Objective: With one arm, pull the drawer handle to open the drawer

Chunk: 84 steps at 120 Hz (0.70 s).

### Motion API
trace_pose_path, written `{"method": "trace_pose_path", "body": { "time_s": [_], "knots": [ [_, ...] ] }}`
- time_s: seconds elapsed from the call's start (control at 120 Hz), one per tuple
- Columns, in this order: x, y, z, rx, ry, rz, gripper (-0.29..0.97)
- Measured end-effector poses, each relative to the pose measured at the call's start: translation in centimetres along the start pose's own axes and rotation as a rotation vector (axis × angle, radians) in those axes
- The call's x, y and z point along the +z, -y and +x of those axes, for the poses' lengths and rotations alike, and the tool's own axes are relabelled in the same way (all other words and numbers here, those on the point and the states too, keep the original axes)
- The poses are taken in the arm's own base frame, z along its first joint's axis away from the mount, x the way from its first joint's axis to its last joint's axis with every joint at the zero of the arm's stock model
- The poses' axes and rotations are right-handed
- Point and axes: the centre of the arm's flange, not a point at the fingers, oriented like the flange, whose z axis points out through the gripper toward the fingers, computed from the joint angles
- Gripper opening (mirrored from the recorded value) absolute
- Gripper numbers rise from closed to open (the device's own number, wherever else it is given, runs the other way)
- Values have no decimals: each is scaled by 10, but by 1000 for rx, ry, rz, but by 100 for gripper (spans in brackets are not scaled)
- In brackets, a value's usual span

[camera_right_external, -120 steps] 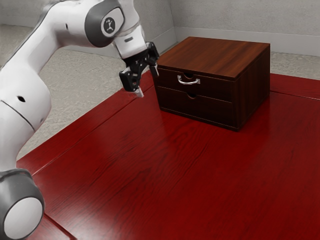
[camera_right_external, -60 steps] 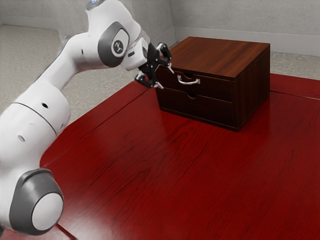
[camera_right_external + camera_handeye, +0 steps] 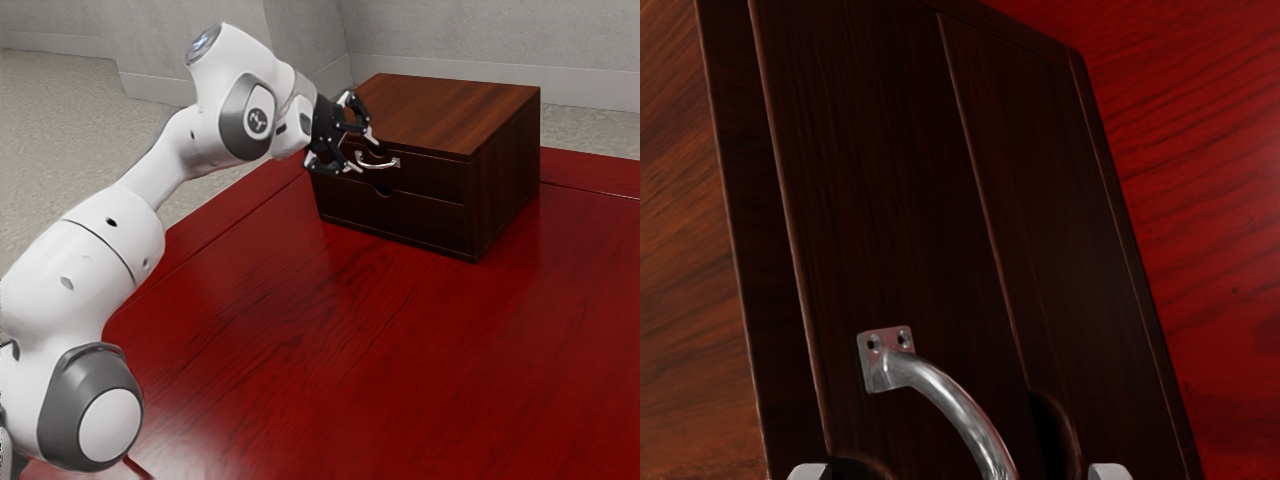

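In the exterior view we are holding the claw (image 3: 356, 148) up against the front of the top drawer (image 3: 430, 172). Its fingers are standing apart, clamped on nothing, and reaching in around the near end of the metal handle (image 3: 386, 161). The drawer is sitting shut, its front flush with the dark wooden cabinet (image 3: 450, 110), which is standing on the red bench (image 3: 350, 340) toward the exterior view's right.

In the wrist view we are looking close along the drawer front (image 3: 890, 200). The handle (image 3: 940, 405) is curving down between our two fingertips (image 3: 810, 472), with a gap on either side, so nothing is gripped yet.

We are judging this to be the end of the approach. To do it well, we should be easing in until the bar lies deep between the fingers, centring so both pads meet it together, and closing firmly. Then we should be pulling straight out along the drawer's travel, not upward or sideways, lest the claw slip off or the cabinet drag across the bench.
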Motion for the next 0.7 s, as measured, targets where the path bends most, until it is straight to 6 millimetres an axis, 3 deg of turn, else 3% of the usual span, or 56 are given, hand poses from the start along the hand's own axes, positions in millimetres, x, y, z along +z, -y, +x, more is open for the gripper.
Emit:
{"method": "trace_pose_path", "body": {
  "time_s": [0.3, 0.533, 0.7],
  "knots": [
    [25, -11, -7, 31, 7, -5, 25],
    [33, -14, -6, 44, 6, -13, 5],
    [22, -14, -1, 52, 6, -33, -4]
  ]
}}
